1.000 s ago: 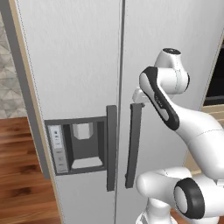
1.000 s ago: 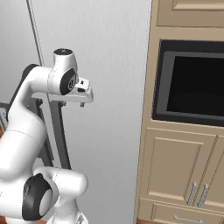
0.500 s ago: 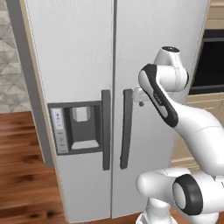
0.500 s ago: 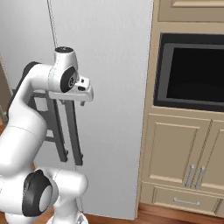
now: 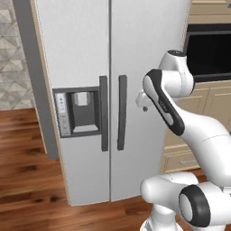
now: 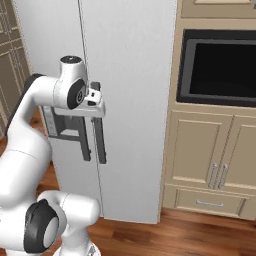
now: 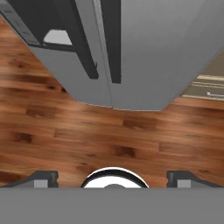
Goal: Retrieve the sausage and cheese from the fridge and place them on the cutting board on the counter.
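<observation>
Hand view looks down at the fridge [image 7: 144,52], doors shut, well apart from the fingers [image 7: 43,177]. The gripper [image 7: 113,178] is spread wide, grasping nothing.

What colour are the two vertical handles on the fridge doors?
Dark grey, against the light grey fridge. The handles show best in the left base view.

1. The arm rises from the base, folds at the elbow and reaches forward at mid height.
2. The wrist is bent so the hand points down.
3. The gripper [image 7: 112,178] hangs with its fingertips [image 7: 43,178] spread wide, nothing between them.
</observation>
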